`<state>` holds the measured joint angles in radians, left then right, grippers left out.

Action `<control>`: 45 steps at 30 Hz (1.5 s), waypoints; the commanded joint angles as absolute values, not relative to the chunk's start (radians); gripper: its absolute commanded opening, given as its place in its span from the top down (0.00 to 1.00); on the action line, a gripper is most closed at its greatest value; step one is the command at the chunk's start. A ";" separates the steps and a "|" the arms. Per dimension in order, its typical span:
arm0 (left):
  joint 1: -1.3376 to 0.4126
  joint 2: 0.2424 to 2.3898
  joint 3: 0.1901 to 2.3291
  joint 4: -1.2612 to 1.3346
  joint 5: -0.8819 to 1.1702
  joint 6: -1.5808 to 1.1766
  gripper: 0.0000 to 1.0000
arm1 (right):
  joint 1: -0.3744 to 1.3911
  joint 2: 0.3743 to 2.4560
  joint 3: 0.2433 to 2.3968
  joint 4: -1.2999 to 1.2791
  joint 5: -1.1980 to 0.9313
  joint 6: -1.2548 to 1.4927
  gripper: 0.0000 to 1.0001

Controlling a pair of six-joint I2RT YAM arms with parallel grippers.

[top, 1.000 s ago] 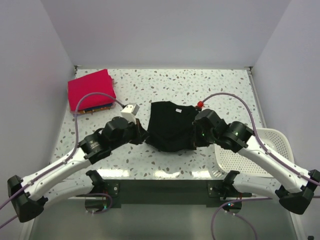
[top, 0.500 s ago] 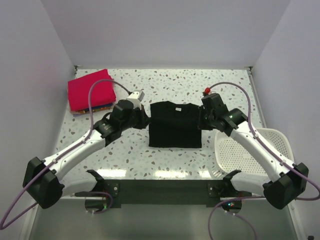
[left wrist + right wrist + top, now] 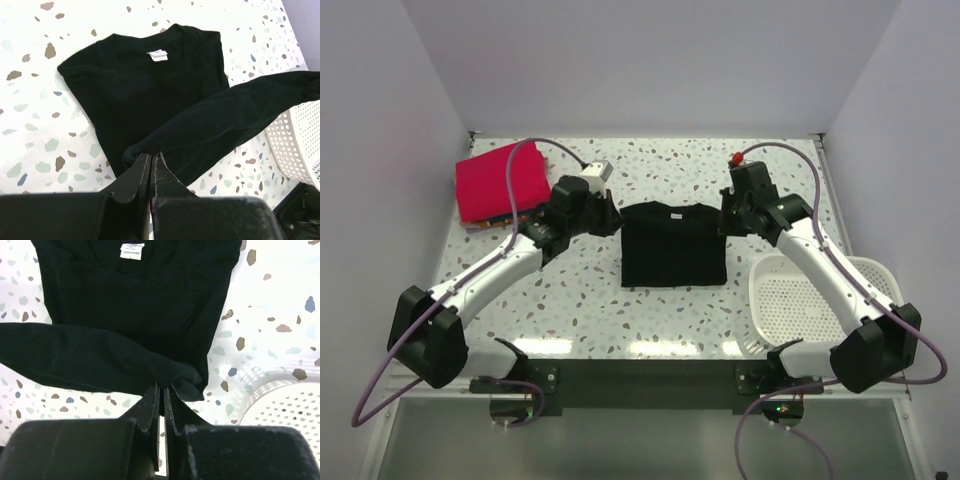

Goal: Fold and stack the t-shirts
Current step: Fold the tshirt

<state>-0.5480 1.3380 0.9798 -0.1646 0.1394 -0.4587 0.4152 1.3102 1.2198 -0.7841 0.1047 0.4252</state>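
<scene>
A black t-shirt (image 3: pixel 672 250) lies flat mid-table with its white neck label (image 3: pixel 159 55) toward the far side. My left gripper (image 3: pixel 611 218) is shut on the shirt's left end of a lifted edge (image 3: pixel 152 154). My right gripper (image 3: pixel 724 222) is shut on the right end of the same edge (image 3: pixel 162 386). That edge hangs as a taut black band (image 3: pixel 225 115) above the rest of the shirt (image 3: pixel 140 295). A pinkish-red folded t-shirt (image 3: pixel 502 180) tops a small stack at the far left, with coloured ones (image 3: pixel 492 222) peeking out beneath.
A white mesh basket (image 3: pixel 865 268) stands at the right front, close under the right arm; its rim (image 3: pixel 295 140) shows in the left wrist view and its wall (image 3: pixel 285 412) in the right wrist view. The speckled table (image 3: pixel 670 165) ends at white walls.
Both grippers have moved away from the arm bases toward the far side, carrying the shirt's near edge up and over its body. The shirt now looks shorter and squarer.
</scene>
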 commanded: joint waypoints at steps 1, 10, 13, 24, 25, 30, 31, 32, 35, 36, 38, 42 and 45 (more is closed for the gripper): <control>-0.516 1.367 1.052 -0.094 0.187 -0.426 1.00 | 0.379 1.345 1.295 -0.733 0.077 0.384 1.00; -0.466 1.502 1.156 -0.086 0.239 -0.402 1.00 | 0.316 1.491 1.382 -0.710 0.017 0.341 1.00; -0.448 1.560 1.190 -0.089 0.262 -0.397 1.00 | 0.304 1.545 1.410 -0.700 0.005 0.333 1.00; -0.397 1.774 1.313 -0.052 0.311 -0.373 1.00 | 0.235 1.709 1.519 -0.654 -0.026 0.322 1.00; -0.391 1.795 1.345 -0.035 0.314 -0.376 1.00 | 0.229 1.727 1.531 -0.649 -0.031 0.322 1.00; -0.364 1.937 1.501 -0.026 0.246 -0.413 0.93 | 0.196 1.880 1.687 -0.623 -0.003 0.321 1.00; -0.359 1.950 1.549 -0.043 0.226 -0.420 0.54 | 0.192 1.896 1.712 -0.620 -0.003 0.324 0.81; -0.357 1.957 1.566 -0.049 0.216 -0.434 0.35 | 0.190 1.910 1.767 -0.632 0.012 0.327 0.66; -0.356 1.921 1.530 -0.031 0.164 -0.445 0.00 | 0.192 1.901 1.802 -0.634 0.014 0.324 0.30; -0.356 1.877 1.496 -0.015 0.147 -0.446 0.00 | 0.192 1.860 1.784 -0.615 0.015 0.322 0.29; -0.356 1.827 1.412 0.017 0.133 -0.442 0.00 | 0.192 1.820 1.706 -0.572 0.005 0.316 0.27; -0.356 1.770 1.280 0.057 0.217 -0.469 0.00 | 0.193 1.743 1.571 -0.523 -0.078 0.319 0.28; -0.356 1.738 1.172 0.130 0.293 -0.506 0.00 | 0.207 1.718 1.474 -0.483 -0.172 0.333 0.29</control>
<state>-0.3595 1.7905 1.2427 0.0212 0.2115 -0.4629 0.1925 1.7580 1.5436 -0.5514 -0.0666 0.3290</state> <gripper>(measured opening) 0.997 0.719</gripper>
